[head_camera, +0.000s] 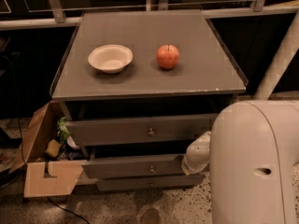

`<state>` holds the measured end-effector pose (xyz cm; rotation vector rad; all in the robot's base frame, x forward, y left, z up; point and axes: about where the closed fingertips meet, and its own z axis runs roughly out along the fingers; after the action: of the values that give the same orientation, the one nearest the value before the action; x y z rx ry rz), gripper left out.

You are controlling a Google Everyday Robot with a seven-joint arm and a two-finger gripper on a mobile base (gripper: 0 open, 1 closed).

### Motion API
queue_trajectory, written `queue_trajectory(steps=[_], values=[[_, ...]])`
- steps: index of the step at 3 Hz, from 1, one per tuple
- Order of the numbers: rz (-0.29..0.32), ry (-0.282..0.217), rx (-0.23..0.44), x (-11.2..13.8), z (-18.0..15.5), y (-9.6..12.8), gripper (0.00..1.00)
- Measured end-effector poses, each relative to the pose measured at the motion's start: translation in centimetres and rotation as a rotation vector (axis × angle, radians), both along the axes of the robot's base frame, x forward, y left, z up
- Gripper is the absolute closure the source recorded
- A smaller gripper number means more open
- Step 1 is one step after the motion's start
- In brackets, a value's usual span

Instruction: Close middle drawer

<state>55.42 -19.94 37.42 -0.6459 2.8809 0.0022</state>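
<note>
The grey cabinet has three drawers. The middle drawer has a flat front and a small brass knob. It stands pulled out a little, with a dark gap above it. My gripper is at the end of the white arm, at the right end of the middle drawer's front. It seems to touch the front there. The top drawer also stands out a little. The lowest drawer sits further back.
A white bowl and a red apple stand on the cabinet top. An open cardboard box with clutter lies on the floor at the left. A white post leans at the right. A railing runs behind.
</note>
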Motion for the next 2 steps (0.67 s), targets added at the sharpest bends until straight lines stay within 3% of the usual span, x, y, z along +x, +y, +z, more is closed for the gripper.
queue_trajectory(steps=[2], values=[[-0.018,-0.041,-0.001,1.38,0.72,-0.78,1.00]])
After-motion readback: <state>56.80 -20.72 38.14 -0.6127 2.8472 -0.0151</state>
